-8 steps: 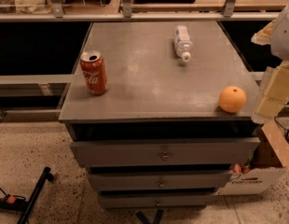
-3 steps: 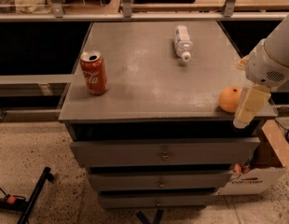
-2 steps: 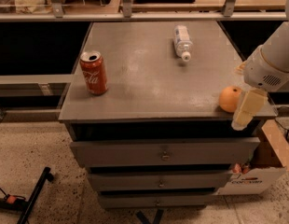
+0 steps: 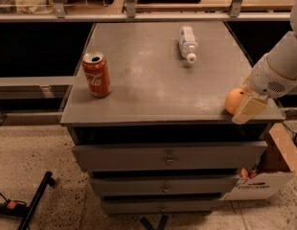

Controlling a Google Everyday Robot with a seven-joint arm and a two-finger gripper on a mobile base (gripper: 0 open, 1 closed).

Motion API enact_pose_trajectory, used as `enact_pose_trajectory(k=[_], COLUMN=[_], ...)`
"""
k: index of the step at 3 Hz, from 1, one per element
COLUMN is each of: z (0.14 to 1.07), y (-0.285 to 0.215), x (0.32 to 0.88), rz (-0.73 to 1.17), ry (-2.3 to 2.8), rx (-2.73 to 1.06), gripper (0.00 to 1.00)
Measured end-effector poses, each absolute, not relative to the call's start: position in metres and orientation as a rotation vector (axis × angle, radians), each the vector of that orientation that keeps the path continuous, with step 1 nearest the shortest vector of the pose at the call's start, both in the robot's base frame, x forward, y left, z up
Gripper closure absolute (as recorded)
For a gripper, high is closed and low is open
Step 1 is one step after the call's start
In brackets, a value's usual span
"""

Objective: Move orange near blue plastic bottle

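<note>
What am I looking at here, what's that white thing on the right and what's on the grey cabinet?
This is one camera view looking down on a grey drawer cabinet. The white thing is a robot arm reaching in from the right. Its gripper, the tan piece at the end, is right against an orange at the top's front right edge; whether it has hold of it can't be seen. Also on top: a red soda can standing at the left, and a small clear plastic bottle lying on its side at the back.
</note>
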State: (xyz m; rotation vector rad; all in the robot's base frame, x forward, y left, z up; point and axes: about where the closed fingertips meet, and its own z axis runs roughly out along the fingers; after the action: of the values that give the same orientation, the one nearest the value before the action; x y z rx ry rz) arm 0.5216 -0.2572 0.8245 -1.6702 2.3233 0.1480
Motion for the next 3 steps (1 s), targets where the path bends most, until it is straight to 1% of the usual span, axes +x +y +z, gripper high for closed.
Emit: enact_pose_trajectory(k=[2,3], z=[0.8173,0.8179], y=[-0.2686,-0.2687], x=[0.5245,0.5245], rz=[0.217,0.217], ry=[2.414,2.416], rx=[-1.534,-1.532], gripper=[0.85,1.00])
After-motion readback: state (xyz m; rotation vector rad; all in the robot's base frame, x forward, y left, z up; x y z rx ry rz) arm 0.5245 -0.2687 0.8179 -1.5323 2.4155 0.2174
